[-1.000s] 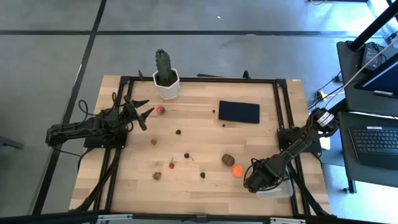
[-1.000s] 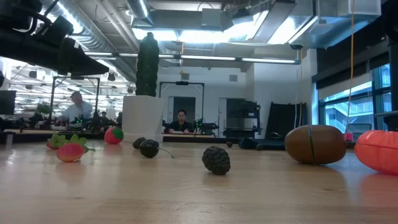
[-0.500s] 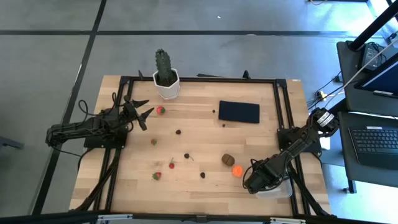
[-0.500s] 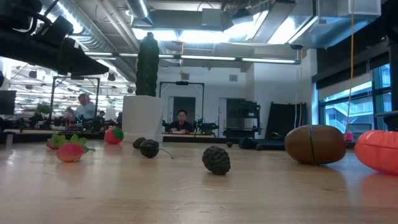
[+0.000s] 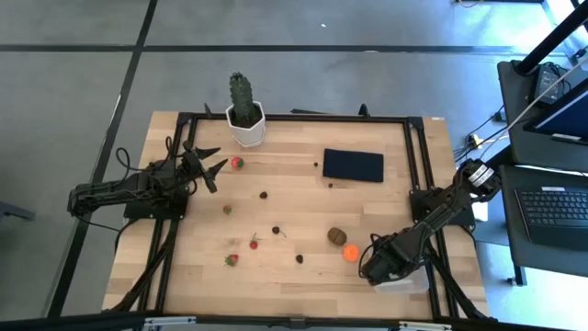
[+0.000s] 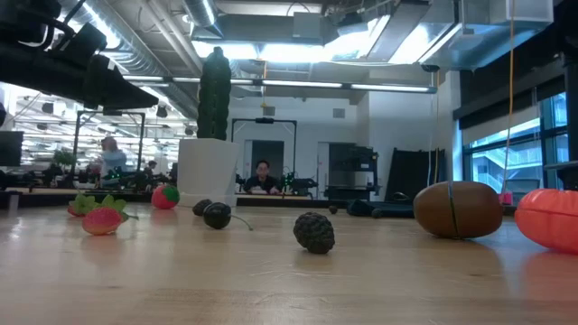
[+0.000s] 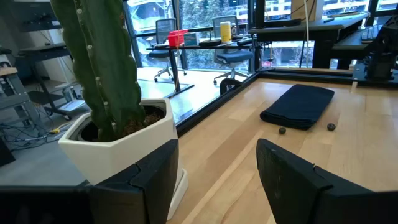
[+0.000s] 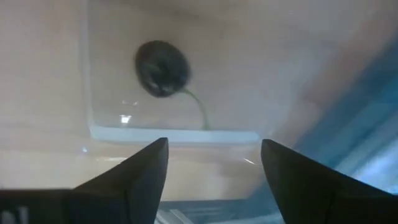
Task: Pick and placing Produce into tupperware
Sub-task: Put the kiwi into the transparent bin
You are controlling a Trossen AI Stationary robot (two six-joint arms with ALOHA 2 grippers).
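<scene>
Your right gripper [image 8: 211,165] hangs over the clear box [image 8: 174,134], fingers apart, holding nothing; a dark berry [image 8: 161,68] lies inside. An orange ball [image 5: 350,252] and brown kiwi [image 5: 337,236] sit close by. Your left gripper [image 5: 213,171], fingers apart and empty, waits near the cactus pot [image 5: 246,129].

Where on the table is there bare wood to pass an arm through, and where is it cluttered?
Free: the strip between the black mat and the right arm's base, and the near-left corner below the strawberry. Crowded: the middle, with dark berries, the kiwi and the orange ball beside the right gripper over the tupperware.
</scene>
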